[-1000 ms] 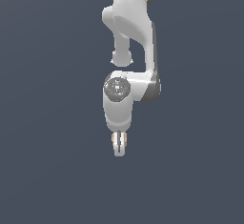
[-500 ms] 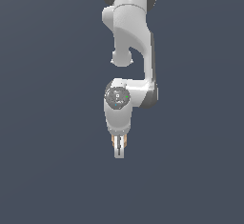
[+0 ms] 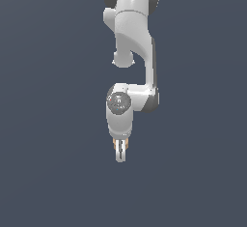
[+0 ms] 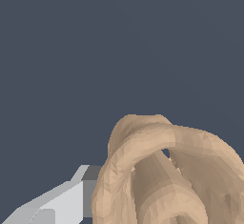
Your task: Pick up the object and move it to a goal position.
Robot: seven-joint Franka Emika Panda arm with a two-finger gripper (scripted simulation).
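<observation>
Exterior view shows us the white arm point(image 3: 131, 42) reaching down over a plain dark grey ground, its end effector point(image 3: 120, 153) pointing downward with slivers of tan-brown, the object point(image 3: 115, 145), on both sides of the white finger. In the wrist view we see the object point(image 4: 167, 175) looming large and rounded against one pale finger point(image 4: 62, 201), so we read the end effector as clamped on it.

**Tan object held at the fingertips**

The object point(image 4: 162, 175) is tan, wood-coloured, with rounded looping folds and a small dark gap in its surface. It fills the lower right of the wrist view close up. In the exterior view it shows only as orange-tan slivers on both sides of the white finger.
</observation>
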